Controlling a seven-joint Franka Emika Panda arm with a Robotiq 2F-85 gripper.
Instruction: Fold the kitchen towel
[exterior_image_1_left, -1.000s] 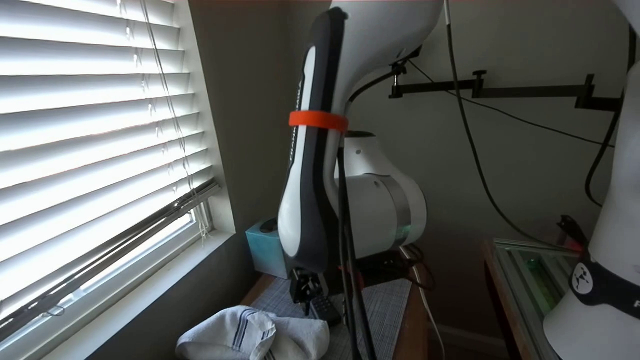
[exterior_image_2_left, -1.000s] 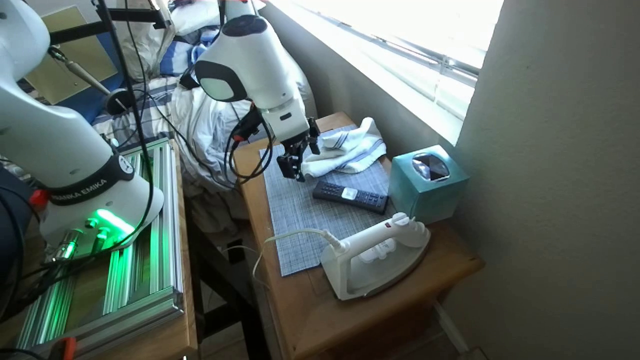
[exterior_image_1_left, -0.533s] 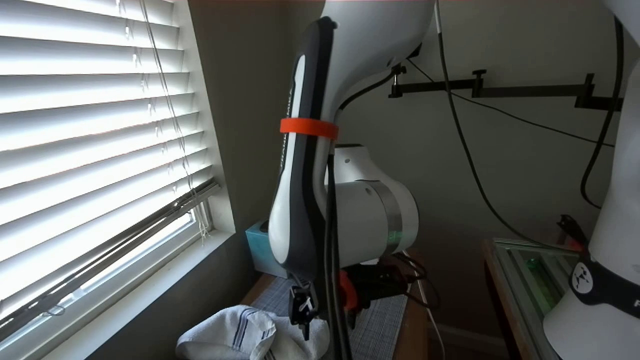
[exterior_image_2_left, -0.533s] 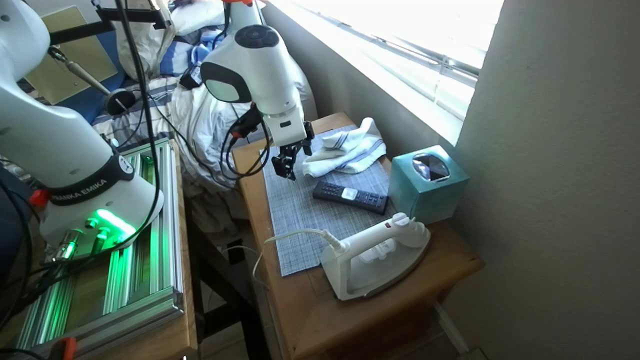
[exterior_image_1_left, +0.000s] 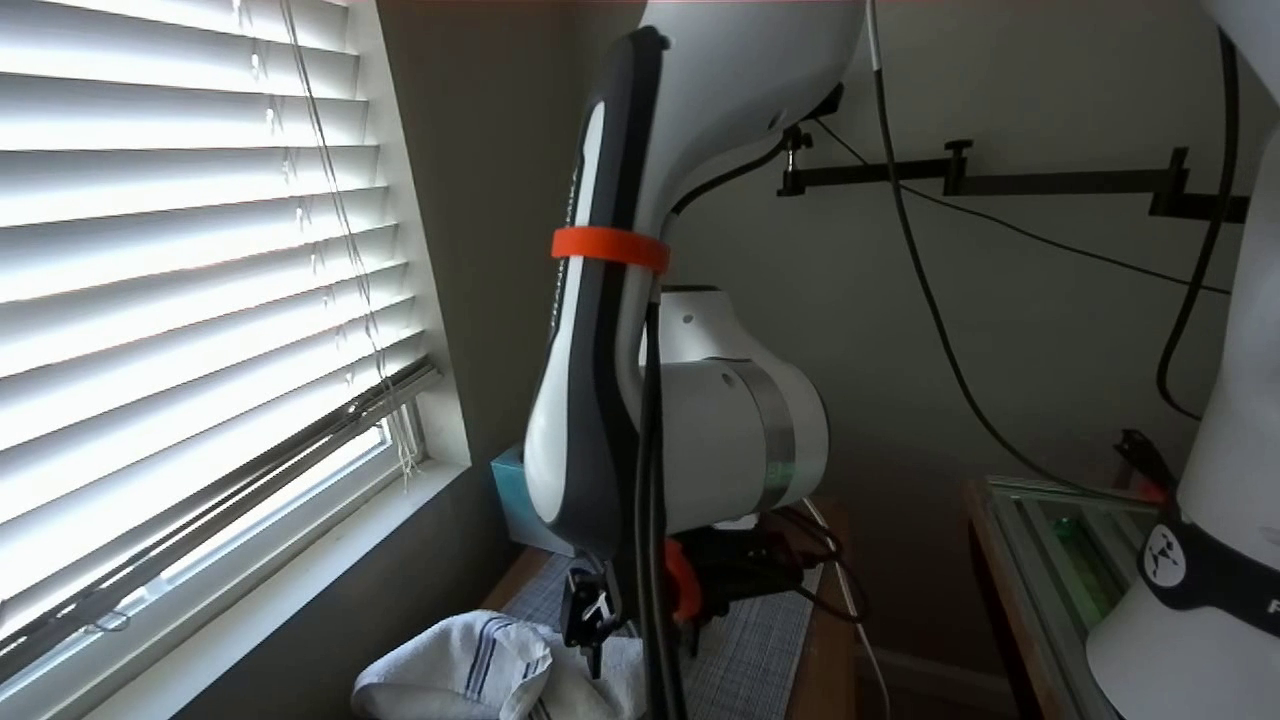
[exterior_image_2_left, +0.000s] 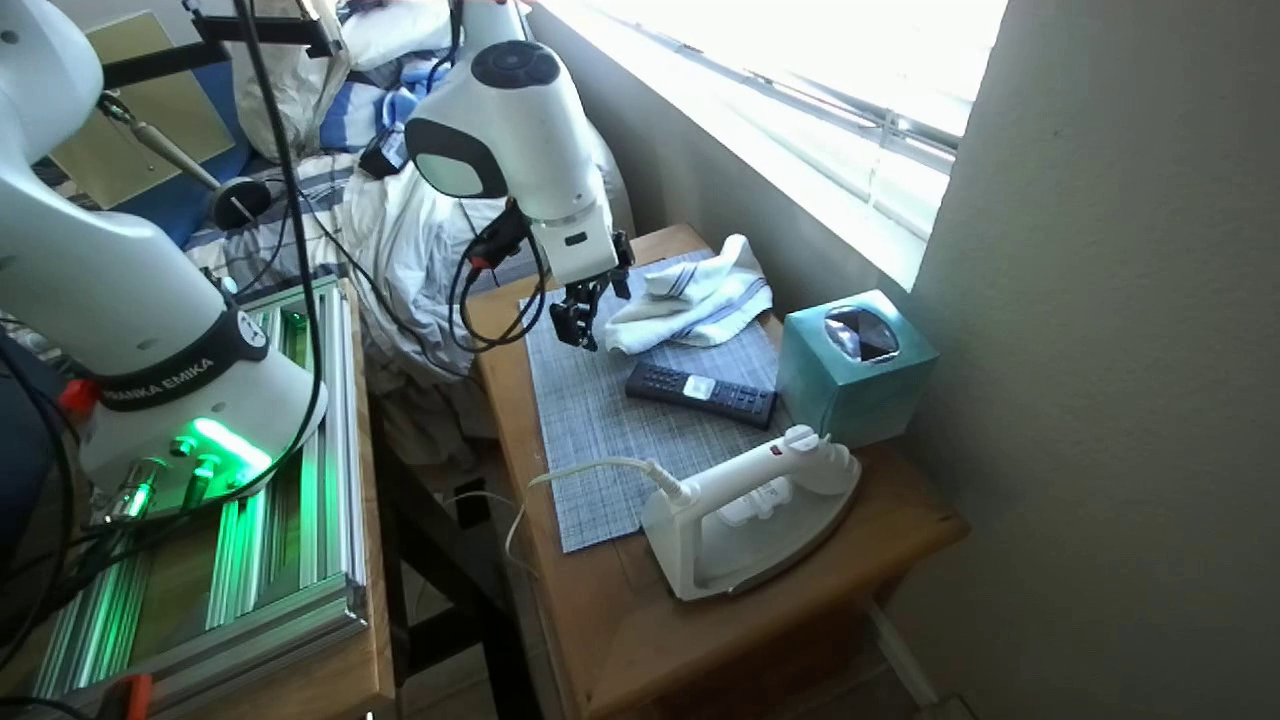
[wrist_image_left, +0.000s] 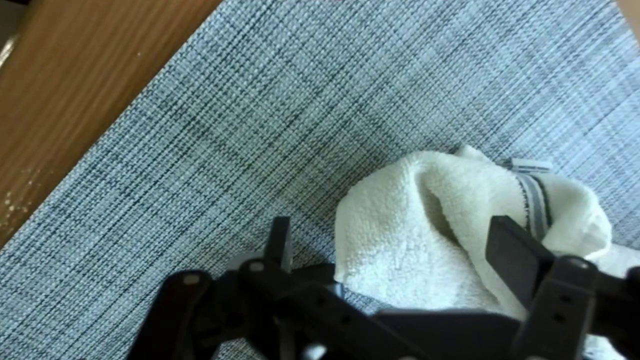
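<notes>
I have the claw (wrist_image_left: 390, 230) spread, pinching nothing; in the wrist view one finger (wrist_image_left: 280, 240) shows against the mat (wrist_image_left: 200, 150), the other against the rumpled kitchen towel (wrist_image_left: 475, 210), which lies on that mat on the counter (exterior_image_2_left: 640, 640). Closing too low could snag the mat; too shallow a bite could slip off the thick folds. The arm base (exterior_image_2_left: 185, 368) reads "FRANKA EMIKA"; key markings on the remote (exterior_image_2_left: 700, 388) are too small to read.

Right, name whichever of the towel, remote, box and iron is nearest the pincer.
The towel: the wrist view shows it partly behind the open pincer; in an exterior view, the remote, box and iron lie farther off.
</notes>
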